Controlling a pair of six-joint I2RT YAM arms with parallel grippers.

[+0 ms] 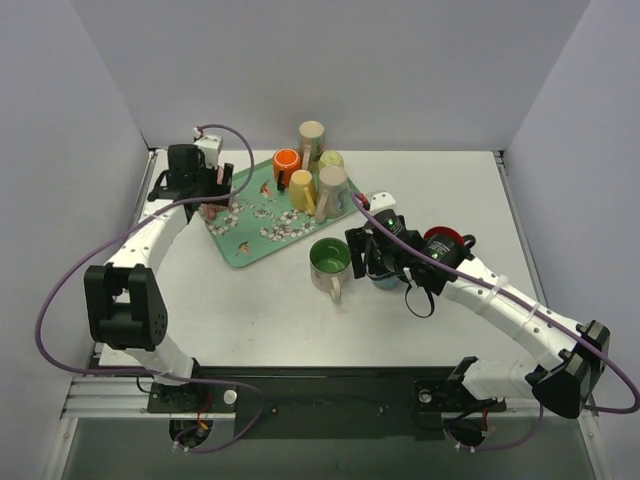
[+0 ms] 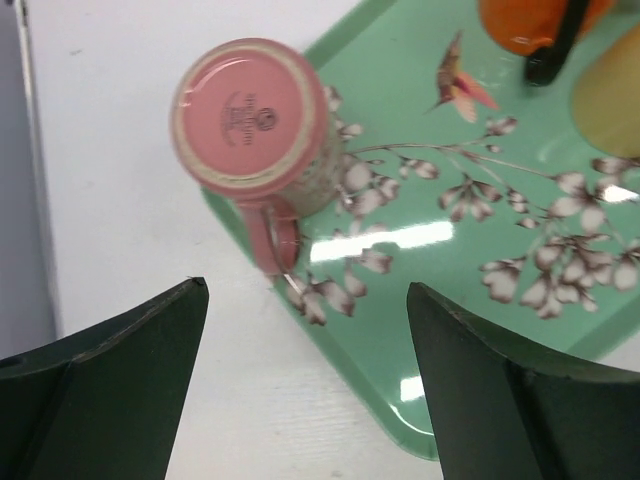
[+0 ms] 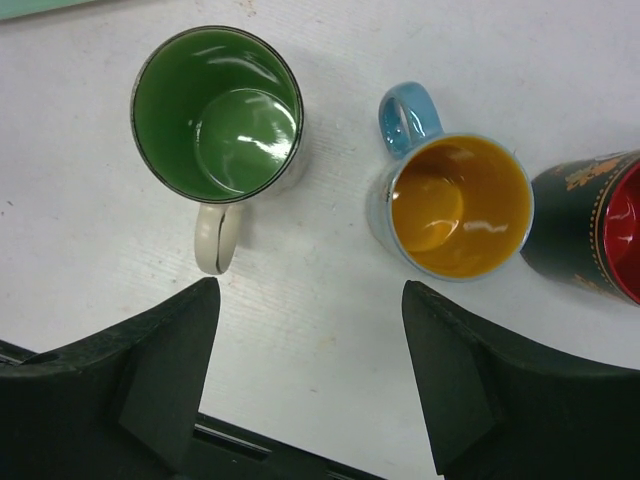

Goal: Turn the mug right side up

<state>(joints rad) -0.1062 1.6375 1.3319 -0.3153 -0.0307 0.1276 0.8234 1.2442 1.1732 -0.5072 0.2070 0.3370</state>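
Note:
A pink mug (image 2: 248,115) stands upside down, base up, on the left corner of the green flowered tray (image 2: 470,300). Its handle points toward my left gripper. My left gripper (image 2: 307,290) is open and empty, above and just short of the mug, with the tray's edge between its fingers. In the top view the left gripper (image 1: 210,195) hovers over the pink mug (image 1: 213,211). My right gripper (image 3: 310,285) is open and empty above bare table, near an upright green-lined mug (image 3: 217,112) and a blue mug with an orange inside (image 3: 460,205).
Further mugs stand on the tray (image 1: 262,235): orange (image 1: 286,163), yellow (image 1: 302,190), and a beige one (image 1: 311,135) at the back with its base up. A black mug with a red inside (image 3: 590,225) is right of the blue one. The right gripper (image 1: 372,262) is beside the green-lined mug (image 1: 329,262).

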